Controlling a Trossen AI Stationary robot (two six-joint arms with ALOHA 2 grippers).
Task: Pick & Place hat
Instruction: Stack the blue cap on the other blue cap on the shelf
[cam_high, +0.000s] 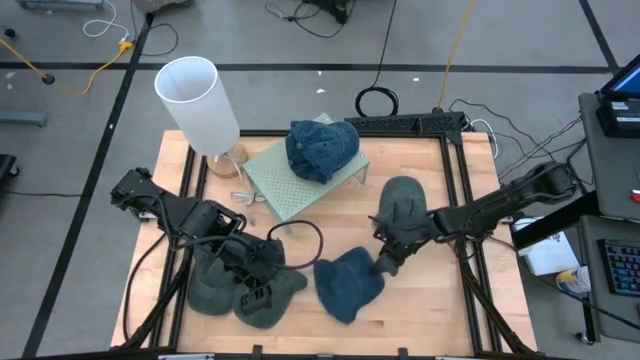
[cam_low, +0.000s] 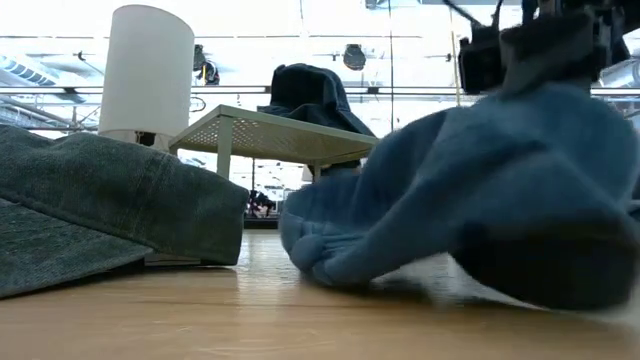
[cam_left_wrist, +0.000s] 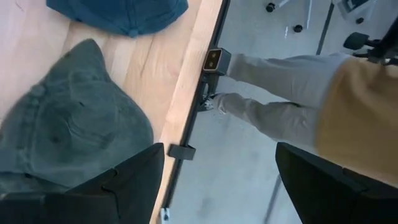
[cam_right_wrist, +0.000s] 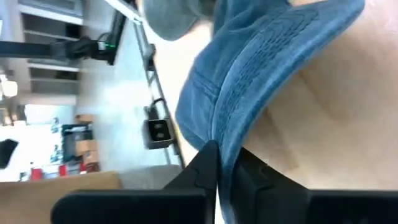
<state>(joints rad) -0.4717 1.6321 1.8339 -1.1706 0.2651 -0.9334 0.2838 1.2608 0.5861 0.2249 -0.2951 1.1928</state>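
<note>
- Pinching the blue hat (cam_high: 349, 285) at its edge, the right tool (cam_high: 384, 262) is sitting low centre of the high view; the right wrist view is showing fabric pressed between the fingers (cam_right_wrist: 205, 163).
- Hat is mostly lifted off the desk (cam_high: 420, 320), sagging from the grip: judged soft, light, floppy.
- Taking hold at the stitched brim band seems best; the crown would bunch.
- Left tool (cam_high: 255, 297) is waiting, spread wide, over the grey hat (cam_high: 215, 285) at lower left.
</note>
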